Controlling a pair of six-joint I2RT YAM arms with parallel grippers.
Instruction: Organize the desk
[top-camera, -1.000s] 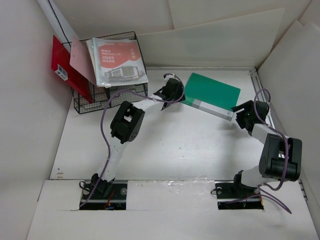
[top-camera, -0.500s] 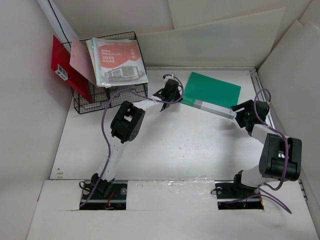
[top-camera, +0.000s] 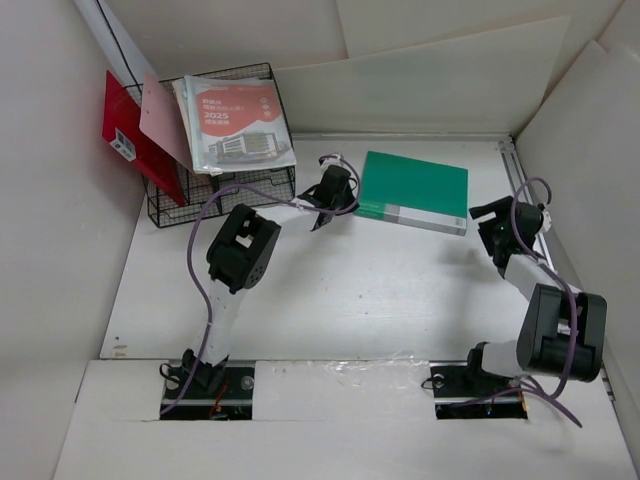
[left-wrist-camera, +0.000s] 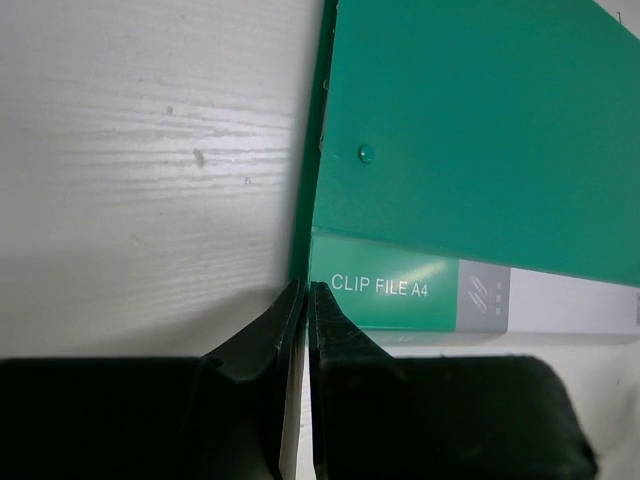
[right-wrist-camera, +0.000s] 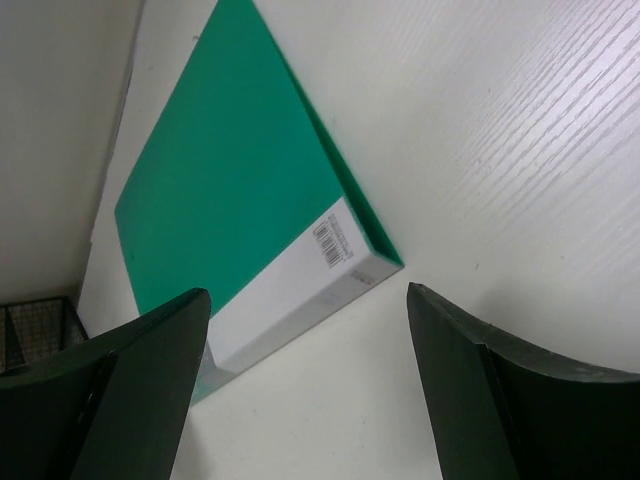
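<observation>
Folder: your green folder (top-camera: 413, 190) lies flat on the bench (top-camera: 330, 290).
Bench: white, it lies under the folder and spreads out on all sides of it.
Left jaws: your left gripper (left-wrist-camera: 304, 300) is clenched on the folder, tips at the folder's basket-side edge.
Right jaws: your right gripper (top-camera: 482, 218) is released and wide, just beside the folder's opposite corner, not touching.
Basket: the wire basket (top-camera: 170, 205) holds booklets (top-camera: 235, 125), well beyond the folder's left-gripper side.

Upright white left board (top-camera: 50, 260), back board (top-camera: 430, 70), right board (top-camera: 590, 120) enclose the scene (back board pieced from overlapping sheets). Light even, diffuse; shadows soft.
</observation>
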